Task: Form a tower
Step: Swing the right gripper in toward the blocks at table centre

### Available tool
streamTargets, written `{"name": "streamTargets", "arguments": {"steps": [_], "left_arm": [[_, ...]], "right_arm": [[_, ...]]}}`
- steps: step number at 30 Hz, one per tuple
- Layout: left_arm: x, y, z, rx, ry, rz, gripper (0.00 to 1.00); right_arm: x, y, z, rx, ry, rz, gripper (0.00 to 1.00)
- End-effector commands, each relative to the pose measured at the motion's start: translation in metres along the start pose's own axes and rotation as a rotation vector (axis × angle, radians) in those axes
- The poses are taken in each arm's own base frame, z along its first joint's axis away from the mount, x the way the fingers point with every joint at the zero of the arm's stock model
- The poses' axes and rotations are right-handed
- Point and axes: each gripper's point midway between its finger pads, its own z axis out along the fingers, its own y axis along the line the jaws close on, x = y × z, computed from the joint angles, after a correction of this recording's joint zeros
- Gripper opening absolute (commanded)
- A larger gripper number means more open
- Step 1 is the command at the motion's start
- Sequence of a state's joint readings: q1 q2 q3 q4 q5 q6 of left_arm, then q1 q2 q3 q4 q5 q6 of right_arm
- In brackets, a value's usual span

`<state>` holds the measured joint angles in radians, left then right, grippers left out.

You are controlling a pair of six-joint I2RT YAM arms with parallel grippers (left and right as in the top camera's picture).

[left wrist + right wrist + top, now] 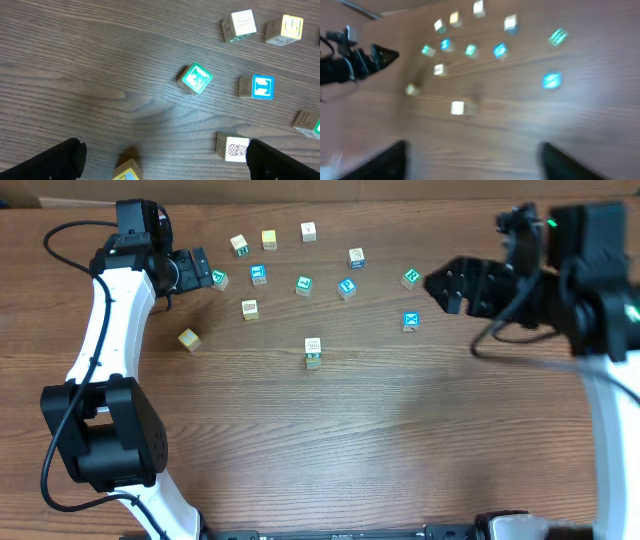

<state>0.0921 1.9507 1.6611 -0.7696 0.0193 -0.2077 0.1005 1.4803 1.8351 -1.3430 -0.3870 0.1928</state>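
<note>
The tower [313, 352], a short stack of small wooden picture cubes with a cream face on top, stood near the middle of the brown wood-grain worktop [350, 450]. It was set apart from the loose cubes [303, 284] scattered in an arc behind it, probably so that neither arm would knock it while fetching a piece. The left claw [203, 268] hung wide and empty over the far left of that arc. A teal-faced wooden cube [219, 278] lay just beside it and ahead of its wrist camera, which read as lining up for a pick. The right claw [440, 293] hovered at the far right, jaws apart with nothing between them (its wrist view was blurred, so I could not judge how wide). A blue-faced wooden cube with a white cross-like mark [410, 321] lay near it — the likeliest candidate on that side.
</note>
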Motion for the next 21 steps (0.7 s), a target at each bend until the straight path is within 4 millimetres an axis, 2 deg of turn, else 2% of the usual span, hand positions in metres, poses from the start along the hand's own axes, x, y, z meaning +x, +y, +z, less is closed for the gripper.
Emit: {"name": "streamTargets", "arguments": {"steps": [1, 3, 6, 9, 13, 21], "left_arm": [[-0.006, -0.003, -0.012, 0.007, -0.029, -0.006, 1.00], [-0.006, -0.003, -0.012, 0.007, -0.029, -0.006, 1.00], [-0.006, -0.003, -0.012, 0.007, -0.029, -0.006, 1.00], [-0.006, -0.003, -0.012, 0.007, -0.029, -0.006, 1.00], [-0.006, -0.003, -0.012, 0.007, -0.029, -0.006, 1.00], [-0.006, -0.003, -0.012, 0.007, -0.029, -0.006, 1.00]], "right_arm": [[0.004, 0.013, 0.017, -0.090, 0.089, 0.113, 0.55], [0.008, 0.003, 0.026, -0.044, 0.125, 0.185, 0.39], [0.018, -0.007, 0.033, 0.020, 0.169, 0.242, 0.25], [0.029, 0.000, 0.036, 0.025, 0.213, 0.252, 0.16], [0.045, 0.020, 0.041, 0.012, 0.268, 0.239, 0.04], [0.070, 0.086, 0.047, -0.162, 0.352, 0.127, 0.04]]}}
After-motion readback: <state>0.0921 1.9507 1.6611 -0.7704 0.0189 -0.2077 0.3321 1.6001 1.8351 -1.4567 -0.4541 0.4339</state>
